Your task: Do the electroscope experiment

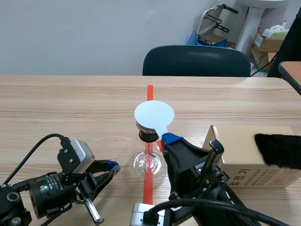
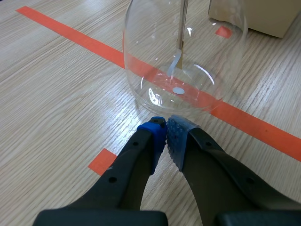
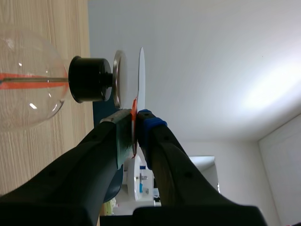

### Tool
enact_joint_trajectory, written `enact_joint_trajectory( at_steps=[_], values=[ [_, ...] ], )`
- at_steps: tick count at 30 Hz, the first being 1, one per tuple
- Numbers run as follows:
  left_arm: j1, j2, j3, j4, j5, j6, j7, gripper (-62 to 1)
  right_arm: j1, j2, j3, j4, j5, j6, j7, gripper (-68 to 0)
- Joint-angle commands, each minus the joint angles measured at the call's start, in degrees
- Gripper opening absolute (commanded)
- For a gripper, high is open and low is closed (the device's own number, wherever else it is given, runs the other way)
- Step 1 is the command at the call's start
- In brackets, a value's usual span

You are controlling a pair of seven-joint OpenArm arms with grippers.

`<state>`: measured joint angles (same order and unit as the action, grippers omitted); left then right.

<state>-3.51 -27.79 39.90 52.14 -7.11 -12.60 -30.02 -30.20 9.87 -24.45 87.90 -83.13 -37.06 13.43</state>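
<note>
The electroscope is a round glass flask (image 1: 148,162) (image 2: 183,61) (image 3: 23,89) with a black stopper (image 1: 146,134) (image 3: 89,79) and a metal top plate (image 3: 118,79). It stands on the red tape line. Inside it a thin strip (image 2: 178,56) hangs from a rod. My right gripper (image 1: 164,140) (image 3: 135,120) is shut on the handle of a white round paddle (image 1: 154,114) (image 3: 141,80), which is held flat just over the top plate with a narrow gap. My left gripper (image 1: 113,165) (image 2: 167,129) lies low on the table, shut on nothing, its tips just short of the flask's base.
A cardboard box (image 1: 249,155) (image 2: 254,14) stands right of the flask with a black furry cloth (image 1: 280,149) on it. A dark chair (image 1: 195,61) stands behind the far table edge. Bare table stretches to the left and behind the flask.
</note>
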Motion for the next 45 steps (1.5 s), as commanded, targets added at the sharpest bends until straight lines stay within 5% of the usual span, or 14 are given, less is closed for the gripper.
enact_joint_trajectory(
  at_steps=[1,22,45],
  values=[
    [-0.2,0.3,0.0,0.9,-0.5,-0.2,-0.6,-55.4,0.7,0.1,0.4,0.9,0.2,-0.6,-1.3,-65.8],
    [-0.2,0.3,0.0,0.9,-0.5,-0.2,-0.6,-55.4,0.7,0.1,0.4,0.9,0.2,-0.6,-26.7,-65.8],
    [-0.2,0.3,0.0,0.9,-0.5,-0.2,-0.6,-55.4,0.6,0.1,0.4,0.9,0.2,-0.6,-28.6,-65.8]
  ],
)
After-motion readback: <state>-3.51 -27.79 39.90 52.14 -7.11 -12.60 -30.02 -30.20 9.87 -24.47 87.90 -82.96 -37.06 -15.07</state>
